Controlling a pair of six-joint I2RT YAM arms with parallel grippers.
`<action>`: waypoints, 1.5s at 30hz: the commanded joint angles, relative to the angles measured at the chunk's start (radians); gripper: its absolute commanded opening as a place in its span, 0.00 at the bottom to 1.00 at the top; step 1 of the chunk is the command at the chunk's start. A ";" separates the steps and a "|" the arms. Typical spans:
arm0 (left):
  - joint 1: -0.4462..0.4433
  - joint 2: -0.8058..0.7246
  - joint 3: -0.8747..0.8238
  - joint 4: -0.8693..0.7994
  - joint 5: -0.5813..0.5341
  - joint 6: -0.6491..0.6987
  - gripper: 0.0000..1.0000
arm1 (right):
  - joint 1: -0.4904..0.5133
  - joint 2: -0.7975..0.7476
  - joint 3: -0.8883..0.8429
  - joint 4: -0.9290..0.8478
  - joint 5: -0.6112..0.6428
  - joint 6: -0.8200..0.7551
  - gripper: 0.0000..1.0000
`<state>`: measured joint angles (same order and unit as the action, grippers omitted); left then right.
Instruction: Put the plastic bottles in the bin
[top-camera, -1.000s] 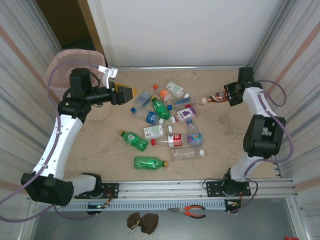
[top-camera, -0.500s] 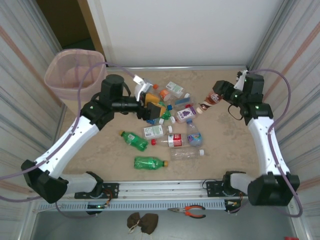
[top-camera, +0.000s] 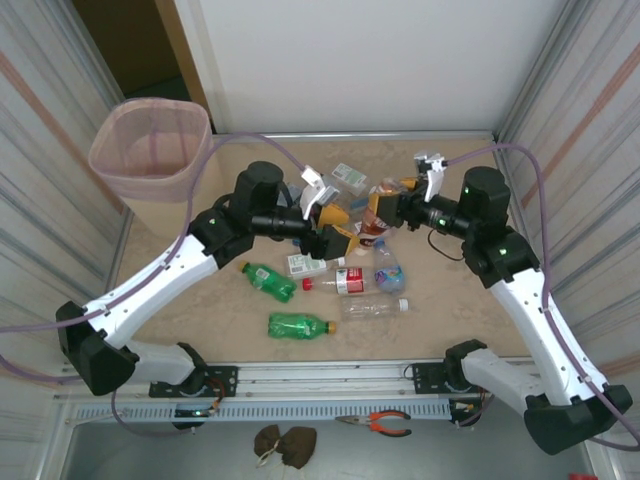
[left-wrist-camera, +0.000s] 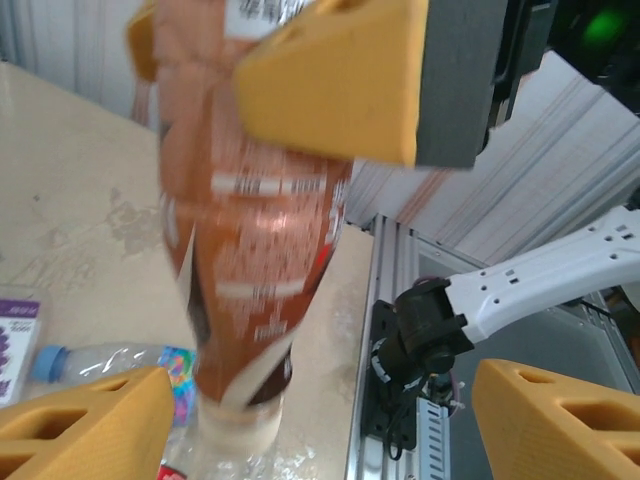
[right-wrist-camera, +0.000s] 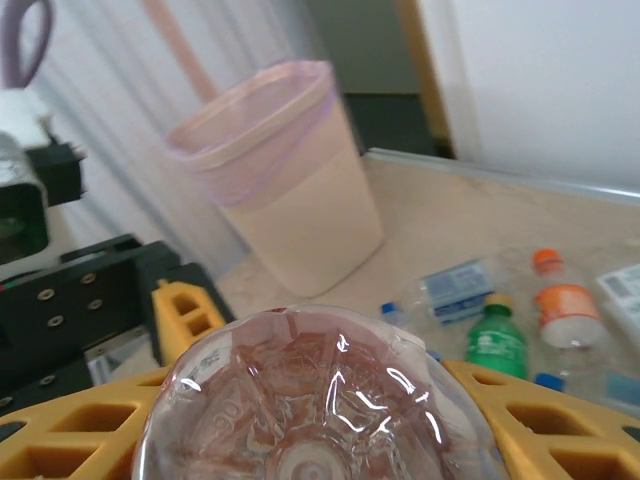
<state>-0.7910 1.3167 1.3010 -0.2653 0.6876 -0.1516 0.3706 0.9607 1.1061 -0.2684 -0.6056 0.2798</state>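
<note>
closer together now, our right gripper clamps the brown bottle above the other plastic bottles and our left gripper gapes wide beside it, the bin well apart.

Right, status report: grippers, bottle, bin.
Right gripper shut on brown-labelled bottle, over the loose bottles. Left gripper open, facing it. Left arm sits between bottle and bin.

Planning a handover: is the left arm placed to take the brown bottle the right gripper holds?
Probably yes: the left gripper is open, fingers either side of the brown bottle, clear of the right gripper.
</note>
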 joint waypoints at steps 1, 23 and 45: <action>-0.036 -0.011 0.023 0.067 0.025 0.032 0.79 | 0.046 -0.008 0.054 0.048 -0.087 -0.028 0.59; -0.056 -0.046 -0.008 0.202 0.021 -0.023 0.68 | 0.249 0.009 0.116 0.074 -0.017 -0.040 0.59; -0.034 -0.090 0.001 0.048 -0.169 0.069 0.55 | 0.256 -0.071 0.114 0.002 0.317 -0.089 0.94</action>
<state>-0.8410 1.2625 1.2800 -0.1650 0.5770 -0.1253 0.6178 0.9340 1.1980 -0.2420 -0.4141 0.2230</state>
